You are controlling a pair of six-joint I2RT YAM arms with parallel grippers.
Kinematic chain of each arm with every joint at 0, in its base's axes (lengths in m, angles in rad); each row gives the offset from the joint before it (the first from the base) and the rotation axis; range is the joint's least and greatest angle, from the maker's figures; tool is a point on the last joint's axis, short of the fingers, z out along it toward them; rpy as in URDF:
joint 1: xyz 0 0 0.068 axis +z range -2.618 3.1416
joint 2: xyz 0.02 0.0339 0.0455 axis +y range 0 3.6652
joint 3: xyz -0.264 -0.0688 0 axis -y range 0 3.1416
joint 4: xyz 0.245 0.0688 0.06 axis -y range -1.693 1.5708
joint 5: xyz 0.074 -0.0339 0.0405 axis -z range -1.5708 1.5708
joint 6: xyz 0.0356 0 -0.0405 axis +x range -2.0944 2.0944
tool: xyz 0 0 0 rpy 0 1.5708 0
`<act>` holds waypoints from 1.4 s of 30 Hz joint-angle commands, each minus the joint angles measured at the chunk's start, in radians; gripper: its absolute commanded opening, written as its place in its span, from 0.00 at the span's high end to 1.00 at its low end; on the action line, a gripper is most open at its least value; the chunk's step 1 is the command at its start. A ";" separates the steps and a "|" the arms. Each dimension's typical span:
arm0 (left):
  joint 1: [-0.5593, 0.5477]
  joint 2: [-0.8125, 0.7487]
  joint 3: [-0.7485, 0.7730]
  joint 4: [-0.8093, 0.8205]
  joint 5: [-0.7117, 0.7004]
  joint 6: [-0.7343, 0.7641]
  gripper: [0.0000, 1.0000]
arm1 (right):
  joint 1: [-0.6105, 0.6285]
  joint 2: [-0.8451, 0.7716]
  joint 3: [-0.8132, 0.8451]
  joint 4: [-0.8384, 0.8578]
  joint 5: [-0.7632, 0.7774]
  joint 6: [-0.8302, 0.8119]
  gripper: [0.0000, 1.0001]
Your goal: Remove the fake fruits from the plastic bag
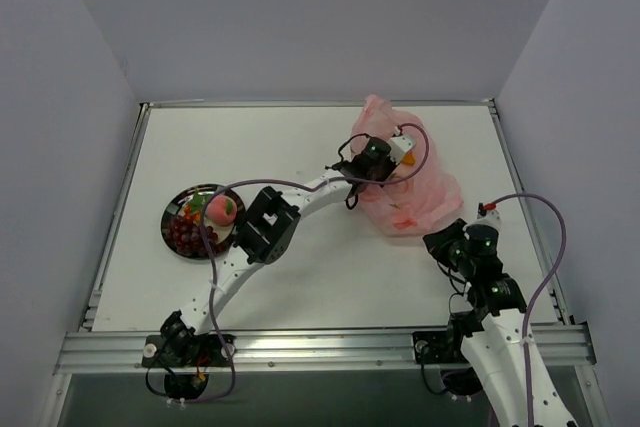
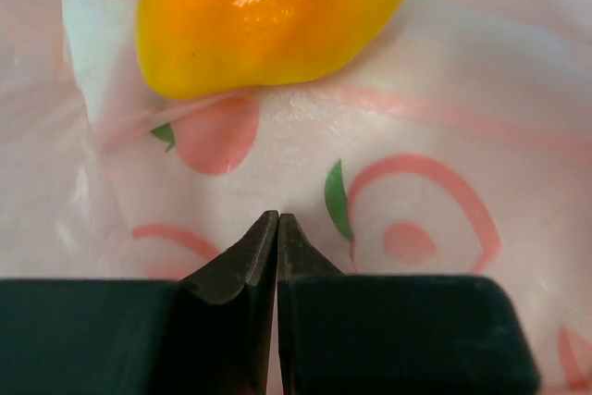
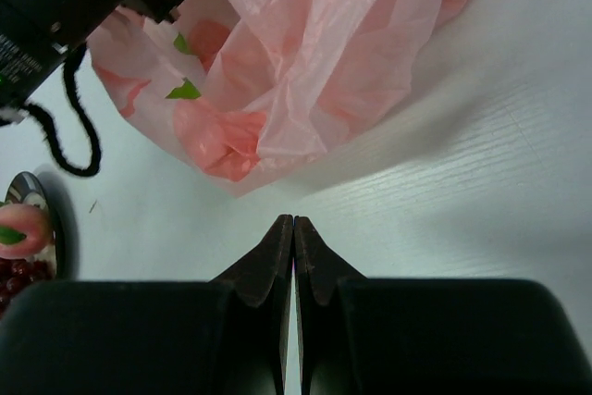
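Step in hand: retrieving the yellow-orange fruit [image 2: 259,20] lying in the plastic bag [image 1: 425,187]. My left fingers [image 2: 245,261], pressed together, sit just short of it. My right fingers [image 3: 319,261], likewise pressed, wait beside the bag. Next: spread left, advance, pinch.

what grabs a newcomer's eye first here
The crinkly translucent pink plastic bag at the table's far right, the left arm reaching to it. Up close, a glossy yellow-orange oval fruit lies against the bag beyond the shut left gripper. A round pink fruit sits on the dark-rimmed plate, left.
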 commanded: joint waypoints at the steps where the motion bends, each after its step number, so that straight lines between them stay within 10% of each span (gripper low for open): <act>1: -0.017 -0.219 -0.136 0.162 -0.097 -0.122 0.98 | 0.005 0.089 0.045 0.074 0.040 -0.020 1.00; 6: -0.039 -0.445 -0.506 0.286 -0.145 -0.279 0.98 | 0.005 0.267 0.114 0.246 0.112 -0.058 0.96; 18: -0.039 -0.508 -0.553 0.311 -0.097 -0.340 0.98 | -0.010 0.799 0.627 0.274 0.169 -0.352 0.06; 34: -0.016 -0.378 -0.459 0.291 -0.074 -0.411 0.98 | -0.038 1.484 1.129 0.262 0.043 -0.560 0.00; 40: -0.011 -0.395 -0.520 0.309 -0.048 -0.440 0.97 | 0.016 1.398 0.877 0.430 -0.041 -0.529 0.23; 42: -0.016 -0.421 -0.572 0.334 -0.036 -0.451 0.98 | 0.025 1.280 0.759 0.577 -0.093 -0.480 0.49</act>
